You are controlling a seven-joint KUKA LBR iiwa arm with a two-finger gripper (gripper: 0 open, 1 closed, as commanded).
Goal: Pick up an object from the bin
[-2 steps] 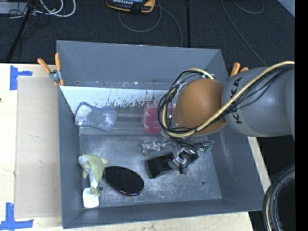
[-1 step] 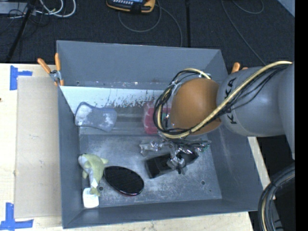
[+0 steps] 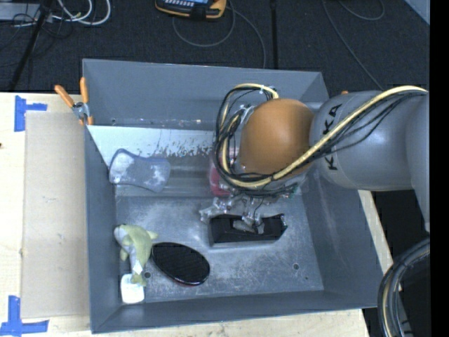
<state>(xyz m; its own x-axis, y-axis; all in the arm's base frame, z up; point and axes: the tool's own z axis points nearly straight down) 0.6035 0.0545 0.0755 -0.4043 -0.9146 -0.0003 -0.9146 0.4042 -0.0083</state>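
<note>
— Grey metal bin (image 3: 309,262) with a dusty floor, and dark carpet beyond its far rim. Where is the arm?

— It comes in over the bin's right edge with the wrist turned straight down under its orange cover (image 3: 277,135), so the gripper (image 3: 245,220) meets the floor from above. It sits low over a flat black rectangular block (image 3: 228,237), just right of the bin's middle, and seems to touch the block's top.

— Is the claw open or closed?

— I cannot tell, because the cover and cables hide most of it. I won't say it has hold of anything (the block lies flat on the floor, not raised).

— What else is in there?

— A pink thing (image 3: 214,181) is just behind the gripper, toward the far wall. A clear plastic piece (image 3: 140,170) lies near the far left corner. By the near left corner are a yellow-green toy figure (image 3: 137,243), a small white block (image 3: 132,290) and a black oval (image 3: 181,263), all well apart from the claw.

— So why the black block?

— My guess is that it lies alone with bare floor around it, which makes it the easiest pick
</note>
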